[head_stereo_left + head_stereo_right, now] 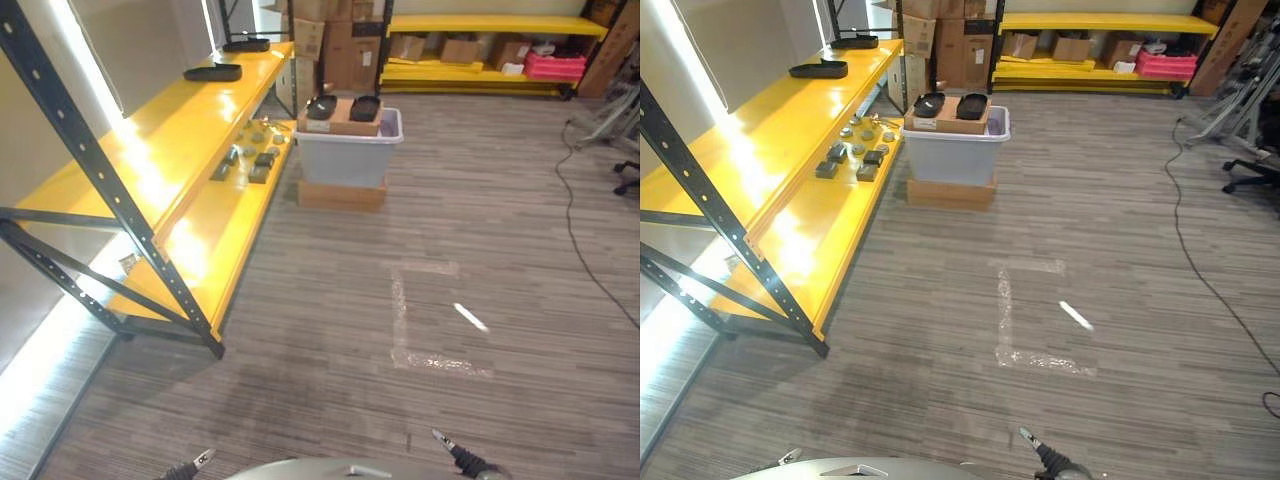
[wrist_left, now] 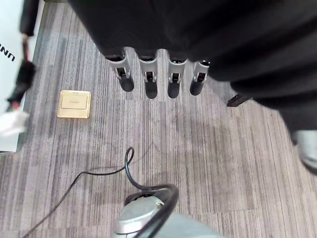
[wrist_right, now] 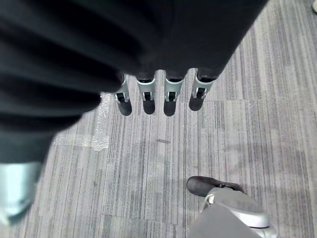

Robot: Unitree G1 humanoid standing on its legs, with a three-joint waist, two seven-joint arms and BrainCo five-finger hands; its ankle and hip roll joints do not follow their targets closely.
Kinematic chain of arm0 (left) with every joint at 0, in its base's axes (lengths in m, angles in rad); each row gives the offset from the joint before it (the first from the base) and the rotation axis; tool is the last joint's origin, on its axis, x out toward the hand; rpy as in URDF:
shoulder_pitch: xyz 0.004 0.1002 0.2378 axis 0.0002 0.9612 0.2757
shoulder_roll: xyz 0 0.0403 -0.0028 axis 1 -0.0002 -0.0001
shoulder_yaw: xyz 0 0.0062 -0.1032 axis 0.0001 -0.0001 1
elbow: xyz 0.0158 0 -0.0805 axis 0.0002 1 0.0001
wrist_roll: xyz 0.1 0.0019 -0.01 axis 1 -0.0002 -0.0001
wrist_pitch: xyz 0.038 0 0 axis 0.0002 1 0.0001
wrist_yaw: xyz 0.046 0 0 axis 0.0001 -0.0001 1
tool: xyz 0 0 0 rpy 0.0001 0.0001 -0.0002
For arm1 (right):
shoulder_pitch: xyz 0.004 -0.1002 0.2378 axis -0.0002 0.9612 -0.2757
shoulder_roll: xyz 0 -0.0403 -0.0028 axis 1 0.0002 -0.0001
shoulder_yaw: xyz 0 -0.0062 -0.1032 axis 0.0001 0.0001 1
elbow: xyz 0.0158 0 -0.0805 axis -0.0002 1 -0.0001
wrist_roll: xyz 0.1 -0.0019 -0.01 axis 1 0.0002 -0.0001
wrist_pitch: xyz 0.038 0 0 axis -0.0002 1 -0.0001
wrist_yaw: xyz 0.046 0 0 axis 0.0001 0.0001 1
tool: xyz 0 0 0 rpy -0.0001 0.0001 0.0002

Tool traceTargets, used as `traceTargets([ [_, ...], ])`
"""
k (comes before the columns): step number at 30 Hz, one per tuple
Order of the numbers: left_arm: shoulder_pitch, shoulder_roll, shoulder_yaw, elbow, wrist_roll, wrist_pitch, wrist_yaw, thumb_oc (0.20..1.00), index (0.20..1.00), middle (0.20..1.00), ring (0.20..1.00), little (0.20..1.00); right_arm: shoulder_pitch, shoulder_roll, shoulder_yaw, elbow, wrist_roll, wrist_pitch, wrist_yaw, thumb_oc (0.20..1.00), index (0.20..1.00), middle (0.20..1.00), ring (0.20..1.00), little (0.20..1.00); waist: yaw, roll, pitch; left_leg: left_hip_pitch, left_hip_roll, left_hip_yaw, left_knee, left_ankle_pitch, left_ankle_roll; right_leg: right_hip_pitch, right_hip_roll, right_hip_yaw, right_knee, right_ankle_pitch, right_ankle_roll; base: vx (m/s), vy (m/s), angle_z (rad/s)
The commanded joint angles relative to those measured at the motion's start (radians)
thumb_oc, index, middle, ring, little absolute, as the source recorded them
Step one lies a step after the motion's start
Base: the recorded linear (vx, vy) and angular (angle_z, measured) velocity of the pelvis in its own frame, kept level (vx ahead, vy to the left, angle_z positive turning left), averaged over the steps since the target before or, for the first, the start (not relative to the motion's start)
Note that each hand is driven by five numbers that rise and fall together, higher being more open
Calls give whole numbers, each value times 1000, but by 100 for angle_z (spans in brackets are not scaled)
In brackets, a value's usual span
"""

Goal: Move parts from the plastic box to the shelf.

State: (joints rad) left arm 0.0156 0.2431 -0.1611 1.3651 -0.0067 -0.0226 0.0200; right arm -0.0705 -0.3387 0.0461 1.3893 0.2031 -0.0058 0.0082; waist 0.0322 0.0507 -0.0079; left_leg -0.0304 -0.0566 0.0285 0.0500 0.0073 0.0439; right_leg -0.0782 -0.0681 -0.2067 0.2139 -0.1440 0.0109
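Standing well short of box [image 1: 348, 148]; parts [image 1: 340, 108] lying far ahead, shelf [image 1: 215, 170] to left. Left hand [image 2: 158, 74] and right hand [image 3: 158, 94] hanging released, grasping nothing, neither nearer.

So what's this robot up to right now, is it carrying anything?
Nothing yet. Both hands hang open and empty over the floor: the left hand and the right hand hold nothing. Ahead stands a plastic box on a cardboard base, with black parts lying on top. Beside it runs a yellow shelf where some small parts already lie. The robot stands some way back from both.
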Motion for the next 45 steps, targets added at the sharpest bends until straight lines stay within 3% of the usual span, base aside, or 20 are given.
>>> traceTargets([
  [1, -56, 5, 17, 45, 25, -24, 29, 1000, 1000, 1000, 1000, 1000, -25, -19, 6, 53, 2, -13, -23, 1000, 1000, 1000, 1000, 1000, 2, -23, 27, 84, 94, -149, -131, -17, -102, 173, -66, -2, -301, 129, 117, 0, 0, 0],
  [14, -54, 3, 7, 24, 55, -34, 70, 1000, 1000, 1000, 1000, 1000, -5, -1, -15, 59, 50, -19, -23, 1000, 1000, 1000, 1000, 1000, 0, -31, 22, 83, 97, -146, -137, -17, -102, 171, -64, -3, -301, 127, 119, 0, -5, -7],
  [23, -69, -14, -43, -2, 85, -43, 71, 1000, 1000, 1000, 1000, 1000, -16, 23, 26, 49, 32, -20, -17, 1000, 1000, 1000, 1000, 1000, 3, -39, 21, 79, 96, -149, -135, -16, -101, 169, -62, -3, -301, 129, 119, 0, 0, 0],
  [45, -54, -14, -35, 27, 89, -44, 87, 1000, 1000, 1000, 1000, 1000, -12, 23, 48, 34, -36, -33, -67, 1000, 1000, 1000, 1000, 1000, -12, -34, 14, 93, 97, -131, -136, -26, -97, 174, -62, 11, -301, 127, 121, 0, 1, 0],
])
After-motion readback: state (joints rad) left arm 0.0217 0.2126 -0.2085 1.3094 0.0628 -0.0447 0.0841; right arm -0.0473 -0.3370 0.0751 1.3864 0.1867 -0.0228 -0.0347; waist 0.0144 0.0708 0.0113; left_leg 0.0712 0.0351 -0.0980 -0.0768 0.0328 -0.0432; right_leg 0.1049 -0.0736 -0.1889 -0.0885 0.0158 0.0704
